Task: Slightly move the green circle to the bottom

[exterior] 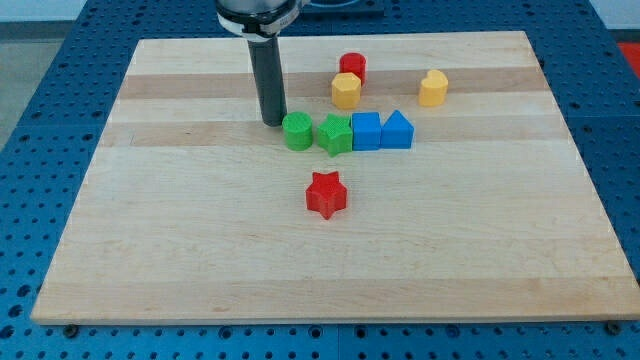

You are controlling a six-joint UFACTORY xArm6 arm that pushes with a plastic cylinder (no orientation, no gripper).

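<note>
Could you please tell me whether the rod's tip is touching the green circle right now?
Cannot tell. In the camera view, my tip sits just up and to the view's left of the green circle, with no plain gap and no plain contact between them.

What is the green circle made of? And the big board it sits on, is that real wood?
The green circle looks like plastic: solid even colour, matte, with fine ridges, perhaps 3D-printed. The board looks like real wood: pale strips with grain lines, smooth finish, though a veneer can't be ruled out. My tip sits just left of and above the green circle.
</note>
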